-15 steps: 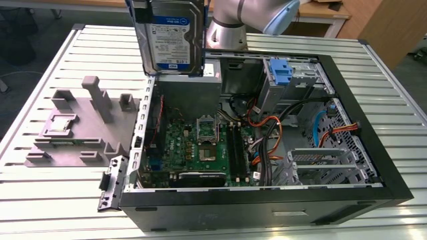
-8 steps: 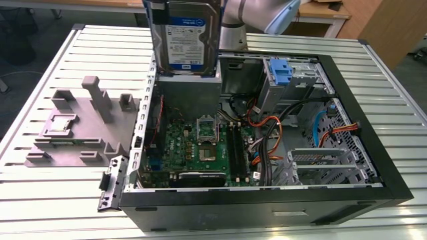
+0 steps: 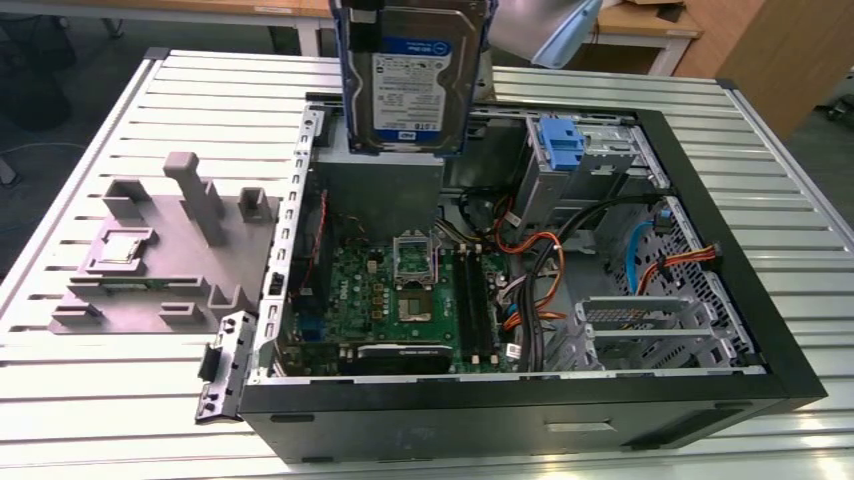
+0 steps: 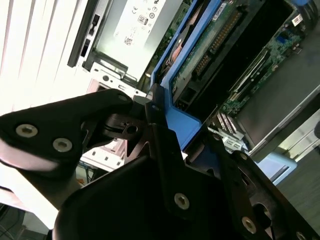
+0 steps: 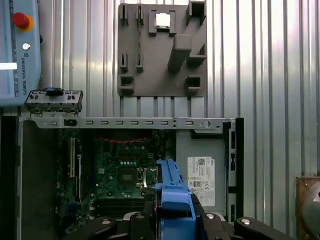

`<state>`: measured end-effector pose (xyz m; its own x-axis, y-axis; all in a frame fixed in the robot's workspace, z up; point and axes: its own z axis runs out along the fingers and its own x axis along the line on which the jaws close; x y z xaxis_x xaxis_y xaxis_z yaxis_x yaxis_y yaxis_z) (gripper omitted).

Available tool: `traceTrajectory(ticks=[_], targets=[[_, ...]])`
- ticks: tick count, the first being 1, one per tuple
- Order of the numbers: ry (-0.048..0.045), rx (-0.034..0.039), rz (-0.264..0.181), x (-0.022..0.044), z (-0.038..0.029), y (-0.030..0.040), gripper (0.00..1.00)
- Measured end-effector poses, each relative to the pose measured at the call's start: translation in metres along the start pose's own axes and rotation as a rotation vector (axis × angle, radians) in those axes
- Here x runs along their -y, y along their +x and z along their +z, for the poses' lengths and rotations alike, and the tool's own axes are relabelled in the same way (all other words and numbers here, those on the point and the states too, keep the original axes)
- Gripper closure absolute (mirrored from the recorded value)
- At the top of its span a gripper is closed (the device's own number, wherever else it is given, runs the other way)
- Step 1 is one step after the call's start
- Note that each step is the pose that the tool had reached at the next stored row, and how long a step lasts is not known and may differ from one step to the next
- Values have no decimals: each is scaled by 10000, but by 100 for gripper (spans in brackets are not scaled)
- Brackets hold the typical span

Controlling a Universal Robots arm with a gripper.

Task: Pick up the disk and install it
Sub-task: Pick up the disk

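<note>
The disk point(image 3: 407, 75) hangs upright above the back of the open black computer case point(image 3: 534, 400), its white-and-blue label facing the exterior view and blue rails along its edges. In the second wrist view my gripper point(image 4: 155, 107) is shut on the disk's blue carrier point(image 4: 175, 117), with one black finger point(image 4: 100, 112) on either side; the drive's circuit-board side point(image 4: 200, 50) runs away from the fingers. In the first wrist view the blue carrier point(image 5: 172, 200) sticks out between the black fingers point(image 5: 130, 225), over the motherboard point(image 5: 125, 170) and beside the power supply point(image 5: 200, 172).
A grey fixture block point(image 3: 160, 250) on the slatted table point(image 3: 107, 420) holds a small square silver chip point(image 3: 118, 248). Inside the case are a tall blue latch point(image 3: 561, 145), orange cables point(image 3: 541, 270) and a metal drive cage point(image 3: 641, 325). A detached panel piece point(image 3: 220, 365) lies by the case.
</note>
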<state>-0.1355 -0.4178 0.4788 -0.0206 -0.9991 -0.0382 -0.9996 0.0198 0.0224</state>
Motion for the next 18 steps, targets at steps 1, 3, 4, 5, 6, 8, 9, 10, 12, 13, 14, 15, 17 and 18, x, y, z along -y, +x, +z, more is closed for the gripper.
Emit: traceTrajectory(ticks=[1, 3, 4, 5, 6, 8, 9, 10, 12, 13, 14, 15, 17, 18], targets=[[0, -1, 5, 10, 1, 6, 63], [0, -1, 10, 20, 6, 37, 63], [0, -1, 12, 23, 8, 59, 63], [1, -1, 14, 26, 10, 84, 63], [0, -2, 15, 29, 11, 108, 63], [0, -1, 19, 36, 13, 152, 63], [0, -1, 20, 43, 15, 167, 63], [1, 1, 20, 61, 19, 175, 63], [0, -1, 22, 122, 26, 179, 63], [0, -1, 22, 158, 30, 179, 63], [1, 0, 23, 195, 34, 179, 63], [1, -1, 23, 240, 36, 178, 63], [0, -2, 23, 326, 40, 177, 63], [0, -2, 25, 370, 41, 176, 63]])
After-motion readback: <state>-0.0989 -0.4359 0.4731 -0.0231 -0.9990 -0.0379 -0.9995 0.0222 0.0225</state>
